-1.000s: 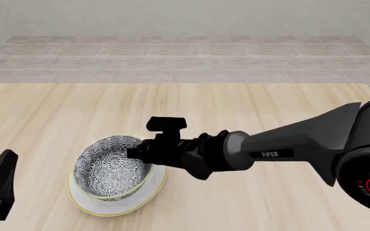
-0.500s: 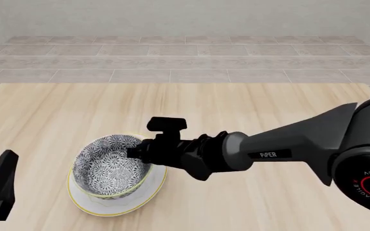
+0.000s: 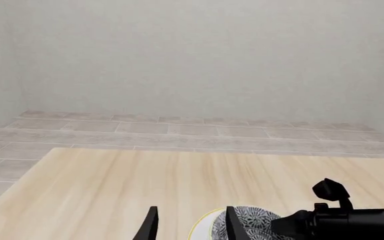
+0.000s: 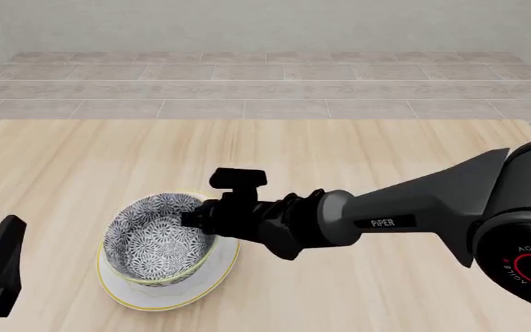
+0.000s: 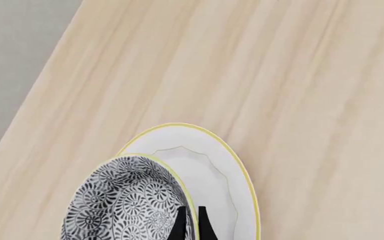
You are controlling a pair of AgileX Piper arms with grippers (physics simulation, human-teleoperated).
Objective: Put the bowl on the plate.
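Pinching the bowl (image 4: 155, 240) rim, right claw (image 5: 190, 222) (nearly closed) over plate (image 4: 210, 282).

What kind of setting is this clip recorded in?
Apparently a bare simulated tabletop workspace, not a real room: a plain light wooden table, a tiled floor and blank grey wall behind it, and only a patterned bowl and white plate as props.

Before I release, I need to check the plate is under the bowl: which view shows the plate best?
The right wrist view: the plate shows rim and scalloped ring beside the bowl. The front view shows only a crescent under the bowl; the left wrist view shows just a rim sliver.
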